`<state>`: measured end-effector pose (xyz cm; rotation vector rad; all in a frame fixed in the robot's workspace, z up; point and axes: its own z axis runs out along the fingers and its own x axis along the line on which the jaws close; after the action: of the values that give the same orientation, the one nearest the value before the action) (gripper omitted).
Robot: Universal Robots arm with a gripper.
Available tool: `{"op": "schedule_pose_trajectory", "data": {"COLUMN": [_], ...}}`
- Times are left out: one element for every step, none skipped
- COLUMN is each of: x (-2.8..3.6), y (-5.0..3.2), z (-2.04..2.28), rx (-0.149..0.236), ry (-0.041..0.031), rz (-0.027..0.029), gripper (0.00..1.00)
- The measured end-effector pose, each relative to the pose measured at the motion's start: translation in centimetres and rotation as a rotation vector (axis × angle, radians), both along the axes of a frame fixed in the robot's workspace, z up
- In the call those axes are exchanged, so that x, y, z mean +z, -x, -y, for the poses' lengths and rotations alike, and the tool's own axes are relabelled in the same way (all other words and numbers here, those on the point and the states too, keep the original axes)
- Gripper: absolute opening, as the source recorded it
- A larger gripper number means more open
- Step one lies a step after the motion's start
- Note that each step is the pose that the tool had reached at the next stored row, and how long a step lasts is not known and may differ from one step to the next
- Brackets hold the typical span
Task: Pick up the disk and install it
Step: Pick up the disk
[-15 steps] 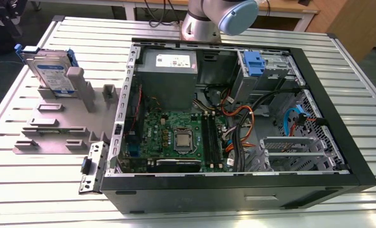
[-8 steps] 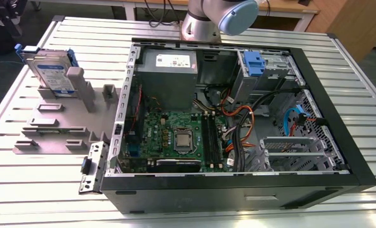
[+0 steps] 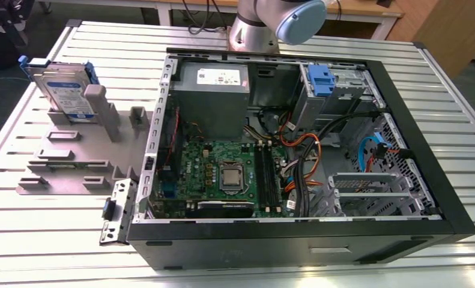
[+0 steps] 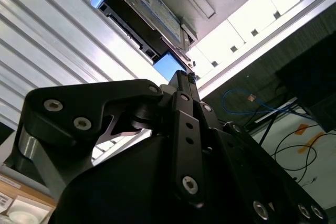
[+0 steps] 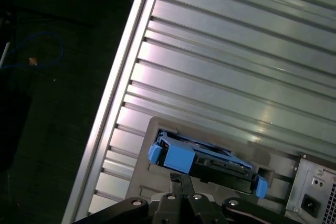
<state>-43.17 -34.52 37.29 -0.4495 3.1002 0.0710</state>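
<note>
Silver rectangular disk in blue carrier (image 3: 63,90) stands upright in grey plastic holder (image 3: 69,162) on ribbed metal worktop (image 3: 45,240), to the exterior view's left of open black computer case (image 3: 301,243).

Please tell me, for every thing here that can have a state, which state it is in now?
Disk: standing upright in the gray holder, not installed.
Computer case: lying on its side, open, without a side panel.
Blue bracket: sitting in the case's drive bay.
Tool: shut, holding nothing.
</note>
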Motion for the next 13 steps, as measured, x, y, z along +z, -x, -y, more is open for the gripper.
{"op": "schedule_pose_trajectory", "data": {"x": [0.0, 0.0, 0.0, 0.0, 0.0, 0.0, 0.0, 0.0, 0.0, 0.0, 0.0, 0.0, 0.0], "y": [0.0, 0.0, 0.0, 0.0, 0.0, 0.0, 0.0, 0.0, 0.0, 0.0, 0.0, 0.0, 0.0], "z": [0.0, 0.0, 0.0, 0.0, 0.0, 0.0, 0.0, 0.0, 0.0, 0.0, 0.0, 0.0, 0.0], "rx": [0.002, 0.005, 0.009, 0.014, 0.02, 0.029, 0.042, 0.058, 0.072, 0.088, 0.104, 0.12, 0.136], "ry": [0.0, 0.0, 0.0, 0.0, 0.0, 0.0, 0.0, 0.0, 0.0, 0.0, 0.0, 0.0, 0.0001], "rz": [0.0, 0.0, 0.0, 0.0, 0.0, 0.0, 0.0, 0.0, 0.0, 0.0001, 0.0, 0.0001, 0.0], "gripper": [0.11, 0.11, 0.11, 0.11, 0.11, 0.11, 0.11, 0.11, 0.11, 0.11, 0.11, 0.11, 0.11]}}
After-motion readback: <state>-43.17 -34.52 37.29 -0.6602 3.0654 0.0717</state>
